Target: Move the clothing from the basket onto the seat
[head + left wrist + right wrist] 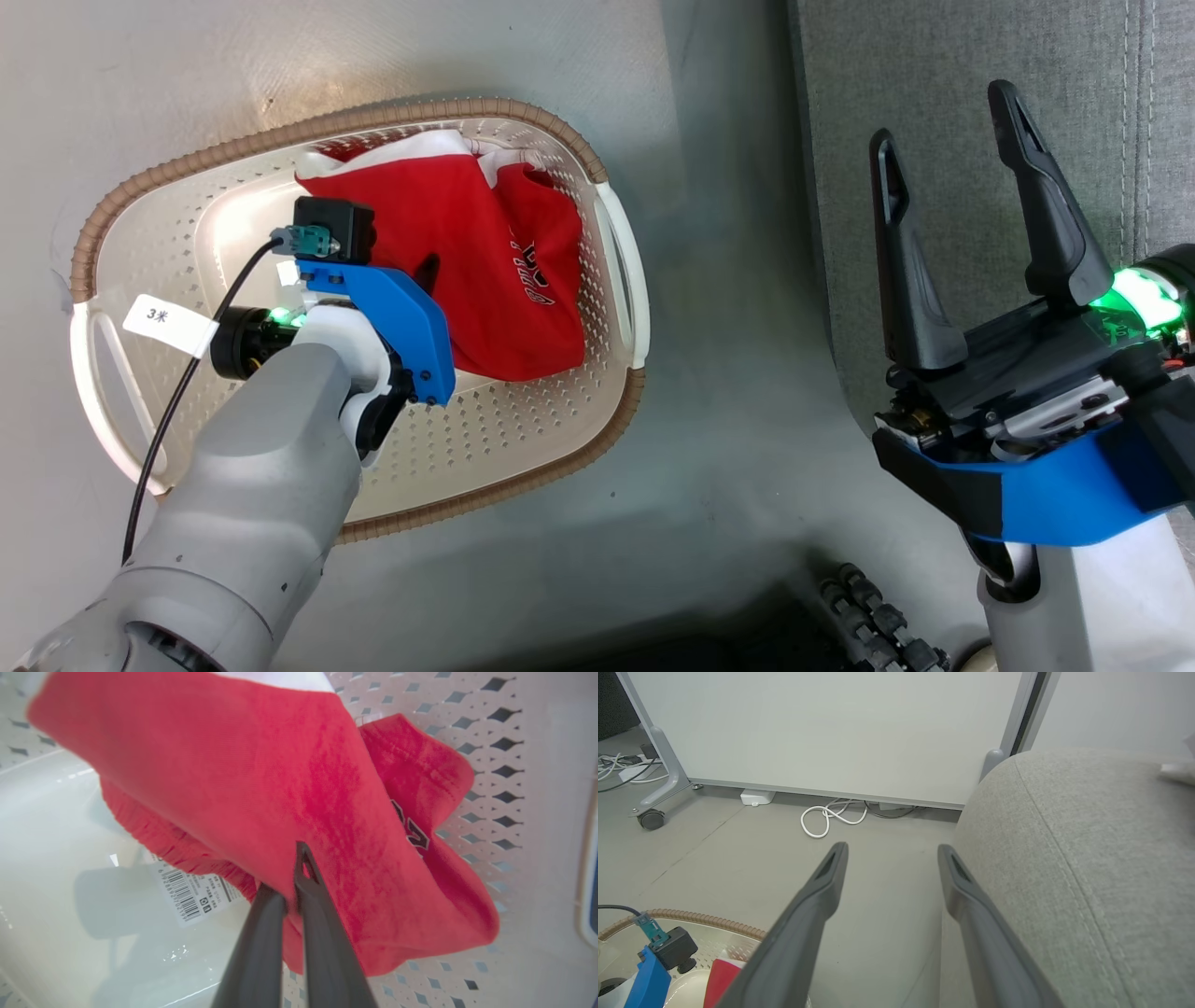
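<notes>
The red clothing with white trim and small lettering lies bunched in the cream basket on the floor. My left arm reaches down into the basket. In the left wrist view my left gripper is shut on the lower edge of the clothing, with the fabric pinched between the two dark fingers. My right gripper hangs open and empty over the edge of the grey seat. The right wrist view shows the right gripper beside the seat.
A barcode label sticks to the basket's glossy bottom. Grey floor separates basket and seat. A white wheeled partition stands behind, with a coiled white cable at its foot. The robot's base shows at the bottom edge.
</notes>
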Motion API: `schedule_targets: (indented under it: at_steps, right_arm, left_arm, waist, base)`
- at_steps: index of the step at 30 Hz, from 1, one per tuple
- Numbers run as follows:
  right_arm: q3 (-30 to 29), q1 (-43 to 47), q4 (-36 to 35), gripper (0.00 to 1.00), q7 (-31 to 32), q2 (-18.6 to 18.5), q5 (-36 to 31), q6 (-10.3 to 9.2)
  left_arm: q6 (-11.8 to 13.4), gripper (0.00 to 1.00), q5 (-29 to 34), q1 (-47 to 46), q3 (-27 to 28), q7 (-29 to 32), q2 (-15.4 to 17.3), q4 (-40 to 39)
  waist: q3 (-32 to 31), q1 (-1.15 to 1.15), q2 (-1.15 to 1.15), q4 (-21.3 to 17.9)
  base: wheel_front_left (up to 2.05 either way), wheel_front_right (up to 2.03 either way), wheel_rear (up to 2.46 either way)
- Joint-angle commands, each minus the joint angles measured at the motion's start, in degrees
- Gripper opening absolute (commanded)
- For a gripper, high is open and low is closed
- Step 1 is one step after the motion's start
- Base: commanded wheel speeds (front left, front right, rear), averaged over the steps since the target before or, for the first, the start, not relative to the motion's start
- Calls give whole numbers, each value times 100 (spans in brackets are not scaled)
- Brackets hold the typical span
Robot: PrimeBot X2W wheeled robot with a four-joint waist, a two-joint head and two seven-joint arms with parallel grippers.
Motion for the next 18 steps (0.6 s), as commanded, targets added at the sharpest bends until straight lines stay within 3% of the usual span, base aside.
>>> schedule_targets:
  at_steps: [1,18]
  right_arm:
    - [13,-12,-37,100,-3,-20,-33,1]
    - [38,-134,188,100,-3,-60,109,1]
  left_arm:
    - [-2,0,-24,-110,-9,-54,9,11]
    - [-2,0,-578,288,-599,-754,201,-628]
  waist:
    - [-4,0,0,0]
    - [-632,0,0,168]
  base:
    - [0,0,0]
    - [0,0,0]
